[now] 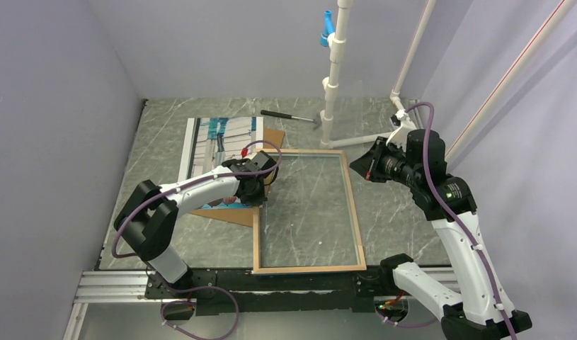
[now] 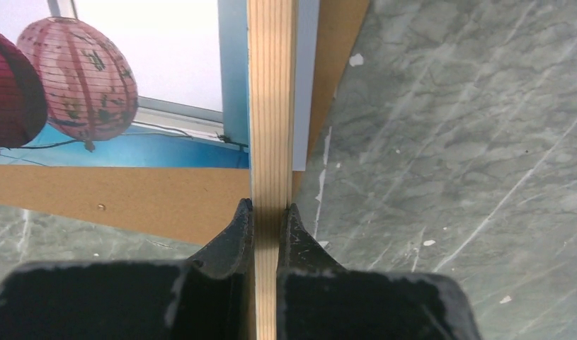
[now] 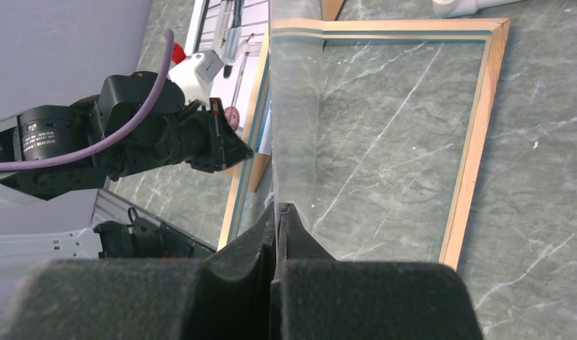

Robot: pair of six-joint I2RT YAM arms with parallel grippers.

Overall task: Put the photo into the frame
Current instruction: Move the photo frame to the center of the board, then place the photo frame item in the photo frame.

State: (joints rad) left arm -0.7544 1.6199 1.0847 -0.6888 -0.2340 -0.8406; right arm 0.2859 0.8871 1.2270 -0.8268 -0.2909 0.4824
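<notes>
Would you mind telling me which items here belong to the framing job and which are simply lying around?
Job: photo, frame, left end effector gripping the frame.
Lying about: brown board, hammer, white pipe stand.

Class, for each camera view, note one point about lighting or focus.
Top view: even, soft light, the frame sharp. Left wrist view: the photo crisp, left gripper body blurred up close. Right wrist view: right gripper dark and soft, table sharp.

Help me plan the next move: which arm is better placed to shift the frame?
Left, probably: the left gripper has its jaws clamped on the frame rail over the photo edge; the right gripper is shut, away from the photo.
</notes>
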